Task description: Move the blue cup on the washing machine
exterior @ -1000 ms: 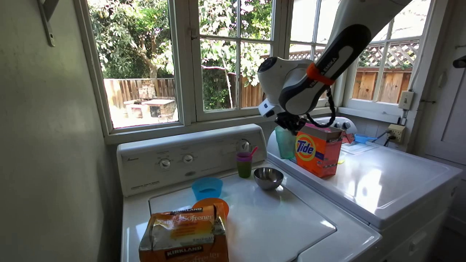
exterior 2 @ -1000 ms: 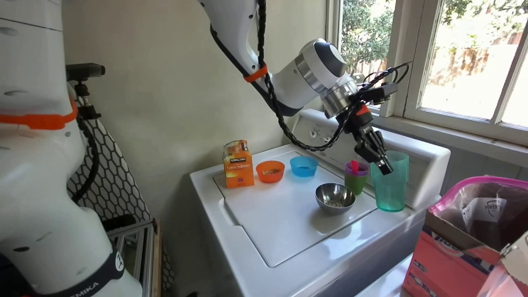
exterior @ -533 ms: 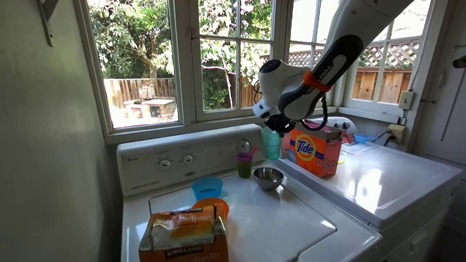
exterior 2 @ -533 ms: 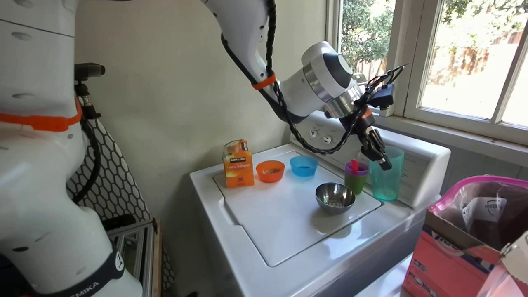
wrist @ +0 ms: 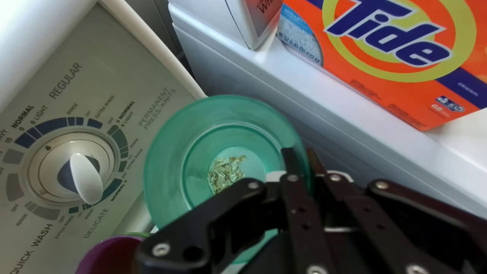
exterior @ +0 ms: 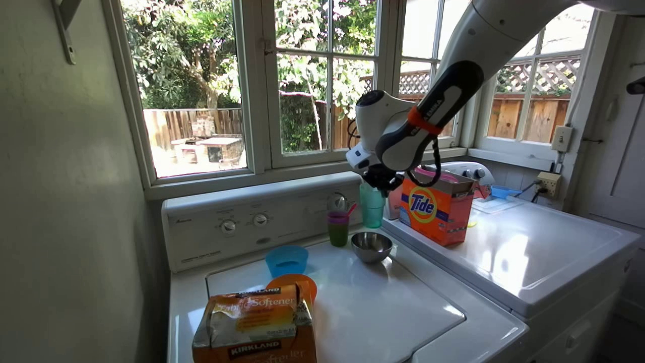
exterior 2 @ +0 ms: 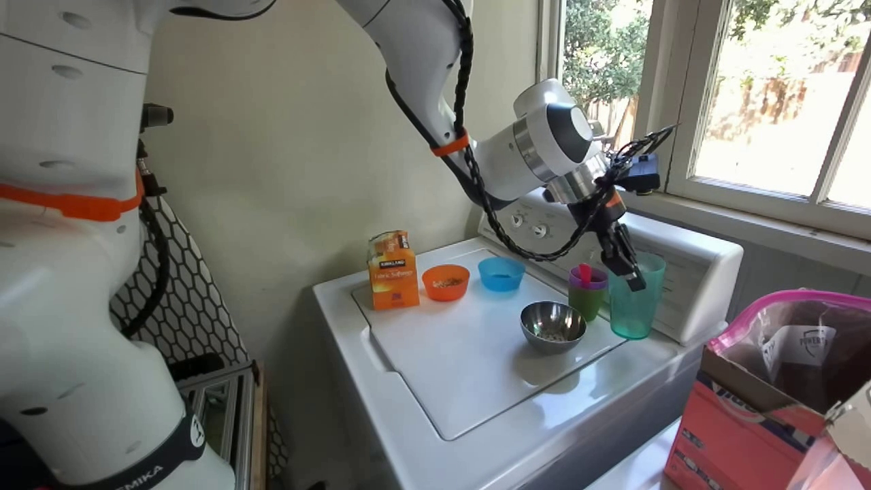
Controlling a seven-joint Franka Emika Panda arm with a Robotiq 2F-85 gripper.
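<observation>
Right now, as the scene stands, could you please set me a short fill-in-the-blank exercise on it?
The gripper has one finger inside the blue cup and the other ____ it.
The orange detergent box bears the brand name ____.
The purple cup is nested in the lower cup, which is ____ in colour.
The bowl nearest the Fabric Softener box is ____ in colour.
Missing words: outside; Tide; green; orange.
</observation>
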